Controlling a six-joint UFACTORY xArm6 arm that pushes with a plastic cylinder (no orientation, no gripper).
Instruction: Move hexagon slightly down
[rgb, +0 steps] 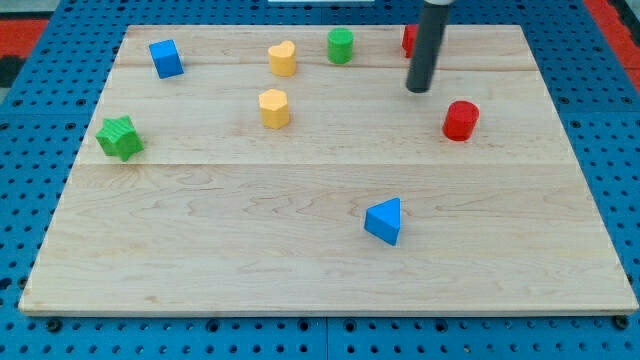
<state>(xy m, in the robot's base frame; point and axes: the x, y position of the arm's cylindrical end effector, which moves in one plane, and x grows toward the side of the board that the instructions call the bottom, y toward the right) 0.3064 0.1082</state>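
Note:
The yellow hexagon (274, 107) sits on the wooden board (300, 260), left of centre in the upper half. My tip (418, 89) is far to the hexagon's right and a little higher, not touching it. The tip stands just below a red block (408, 40) that the rod partly hides, so its shape cannot be made out. A red cylinder (461, 120) lies down and to the right of the tip, apart from it.
A yellow heart (283, 58) lies just above the hexagon. A green cylinder (340, 45) sits at the top centre, a blue cube (166, 58) at the top left, a green star (120, 137) at the left edge, and a blue triangle (384, 221) below centre.

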